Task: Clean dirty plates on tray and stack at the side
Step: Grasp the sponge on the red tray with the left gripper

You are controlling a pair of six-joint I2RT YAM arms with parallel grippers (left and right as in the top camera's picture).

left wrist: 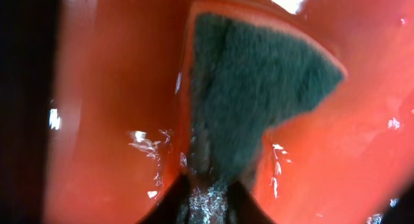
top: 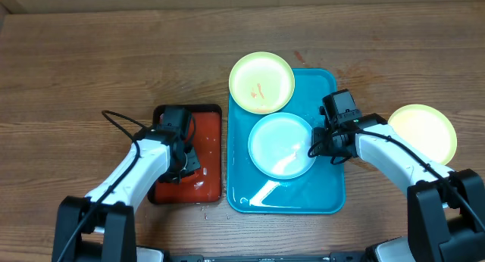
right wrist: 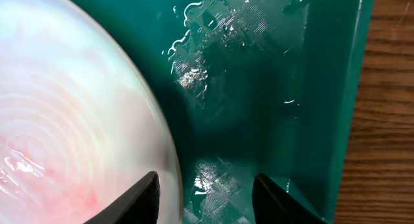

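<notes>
Overhead: white plate (top: 282, 145) with bluish rim, flat in the middle of the blue tray (top: 303, 195). Tray base wet and glossy. Speckled yellow-green plate (top: 261, 82) perched on the tray's far left corner, partly over the rim, partly over the desk (top: 114, 50). Orange specks on it, so probably not cleaned yet. Second yellow-green plate (top: 424, 129) out on the desk right of the tray, partly under the right arm, no specks visible. Likely the start of the stack.

Step in hand, as a judgement: picking up the scrubber while bracketing the white plate. Left end effector (top: 186, 157) down in the red tray (top: 210, 141), well apart from all three plates. Left wrist: end effector (left wrist: 207, 201) closed on the narrow end of a dark green sponge (left wrist: 252, 88), pad squeezed into a wedge, foam at the tips, wet red base (left wrist: 116, 88) all round.

Right end effector (top: 318, 147) at the white plate's right rim. Right wrist: roughly half open (right wrist: 204, 198), one finger over the plate (right wrist: 65, 120), the other over bare tray floor (right wrist: 272, 88), rim running between them. Nothing clamped; contact impossible to tell.

Next move: lift sponge clear of the red tray's rim, carry it right to the white plate, scrub with the right side pinning the rim. Risk: wet plate skating on the wet base unless pinned first.
</notes>
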